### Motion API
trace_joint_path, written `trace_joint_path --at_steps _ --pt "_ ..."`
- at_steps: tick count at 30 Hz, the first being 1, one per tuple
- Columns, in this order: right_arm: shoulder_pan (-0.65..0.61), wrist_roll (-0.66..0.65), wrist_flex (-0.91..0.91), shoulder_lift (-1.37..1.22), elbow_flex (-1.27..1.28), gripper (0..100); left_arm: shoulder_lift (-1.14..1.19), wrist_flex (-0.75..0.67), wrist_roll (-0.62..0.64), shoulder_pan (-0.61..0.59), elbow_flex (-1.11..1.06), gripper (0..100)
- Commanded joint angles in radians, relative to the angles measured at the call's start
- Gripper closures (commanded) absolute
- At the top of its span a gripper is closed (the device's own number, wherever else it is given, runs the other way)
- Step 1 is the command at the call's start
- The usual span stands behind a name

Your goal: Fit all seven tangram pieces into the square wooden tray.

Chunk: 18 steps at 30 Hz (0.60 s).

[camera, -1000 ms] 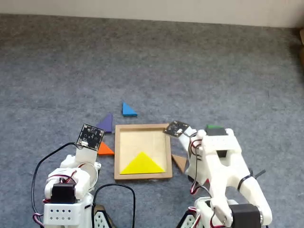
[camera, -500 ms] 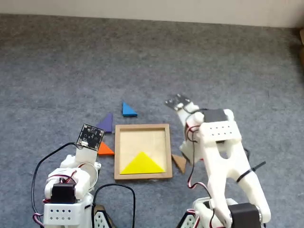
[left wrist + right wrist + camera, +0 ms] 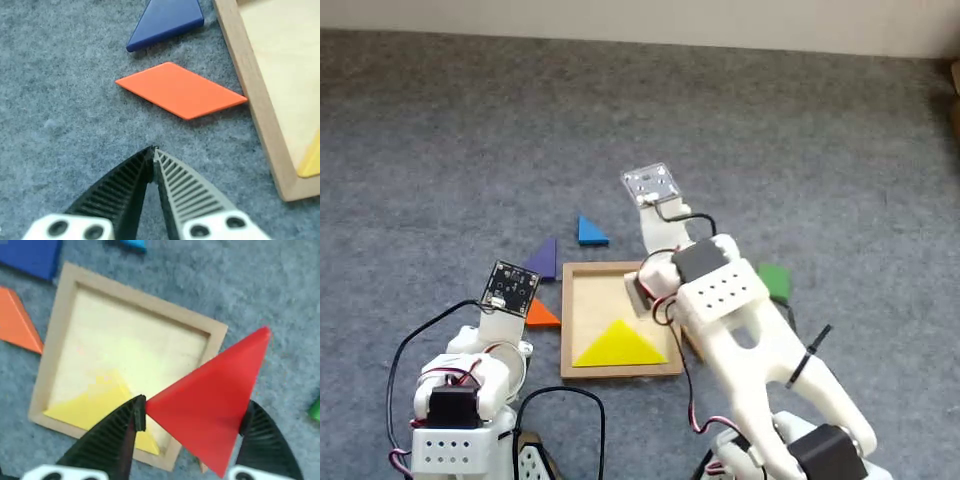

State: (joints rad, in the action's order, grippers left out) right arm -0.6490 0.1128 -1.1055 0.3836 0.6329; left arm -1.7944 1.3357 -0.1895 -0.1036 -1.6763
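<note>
As the left claw [image 3: 152,151] sits together, the right claw [image 3: 192,416] clamps a red triangle [image 3: 212,397] over a tray [image 3: 55,335] corner

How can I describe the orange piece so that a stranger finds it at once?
Start at the square wooden tray on the grey carpet. Outside its left wall lies the orange piece, beside a dark blue triangle. Unlike that neighbour, it is a parallelogram.
</note>
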Motion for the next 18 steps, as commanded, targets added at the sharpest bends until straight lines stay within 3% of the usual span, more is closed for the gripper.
trace_joint_path --at_steps 1,11,18 --pt "-0.059 0.106 0.108 -0.005 -0.005 75.6 -0.019 0.005 0.008 0.016 -0.019 99" --pt "-0.11 0.35 0.196 -0.268 -0.03 75.6 -0.019 0.005 0.008 0.016 -0.019 99" --pt "-0.11 0.353 0.193 -0.325 -0.061 75.6 -0.019 0.005 0.008 0.016 -0.019 99"
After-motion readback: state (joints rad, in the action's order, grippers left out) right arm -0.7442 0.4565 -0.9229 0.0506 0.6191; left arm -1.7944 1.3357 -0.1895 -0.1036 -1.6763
